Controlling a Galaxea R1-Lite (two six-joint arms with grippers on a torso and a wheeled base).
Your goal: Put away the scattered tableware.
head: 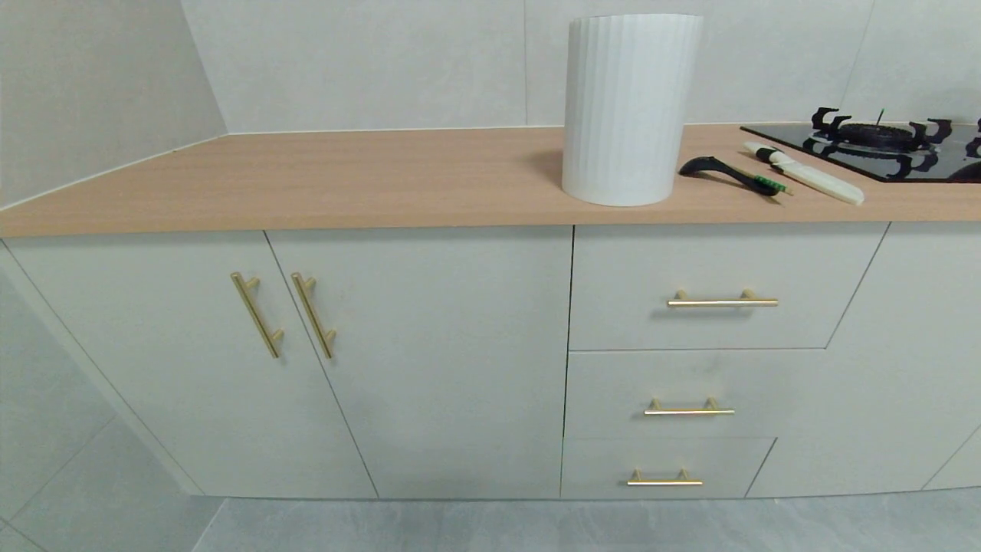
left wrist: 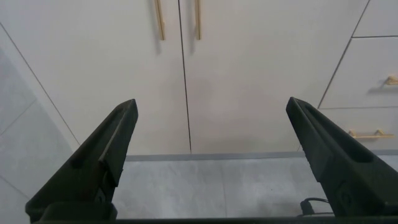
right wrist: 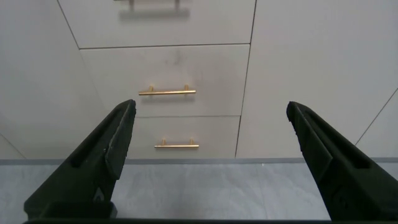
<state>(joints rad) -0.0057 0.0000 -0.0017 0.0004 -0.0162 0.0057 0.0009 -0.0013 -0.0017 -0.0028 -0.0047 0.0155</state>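
Note:
On the wooden countertop (head: 345, 180) stands a tall white ribbed holder (head: 628, 107). Right of it lie a black ladle-like utensil with a green-banded handle (head: 732, 176) and a white knife with a dark band (head: 805, 172). My left gripper (left wrist: 211, 118) hangs low in front of the double cabinet doors (left wrist: 186, 74), open and holding nothing. My right gripper (right wrist: 211, 118) is low before the lower drawers (right wrist: 168, 81), also open with nothing between its fingers.
A black gas hob (head: 881, 142) occupies the counter's far right. Below the counter are two doors with gold handles (head: 283, 314) and three drawers with gold bar handles (head: 720, 301). Grey tiled floor (head: 460, 529) lies in front; walls close the back and left.

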